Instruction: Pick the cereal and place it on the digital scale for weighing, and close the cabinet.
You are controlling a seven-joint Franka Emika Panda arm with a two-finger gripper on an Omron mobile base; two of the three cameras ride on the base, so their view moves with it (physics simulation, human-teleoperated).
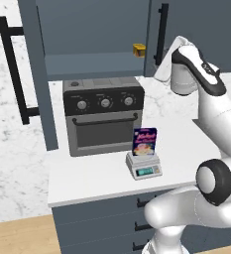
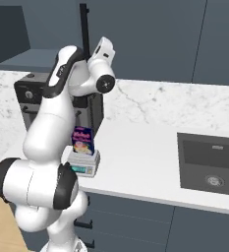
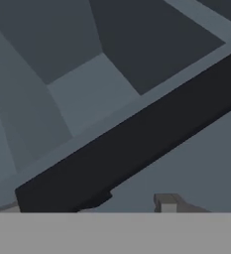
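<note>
cereal (image 1: 144, 141) stands upright on the digital scale (image 1: 144, 167), near the counter's (image 1: 87, 183) front edge, just beside the toaster oven (image 1: 103, 115). cabinet (image 1: 37, 74) left door hangs open. gripper (image 3: 132, 201) sits close against the black bar handle (image 3: 132, 144); cannot tell finger spread.

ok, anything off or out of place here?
The cabinet stands wide open, its left door swung out over the counter. A small yellow object sits alone on its shelf. The cereal stands upright on the scale. Nothing is spilled or tipped.
</note>
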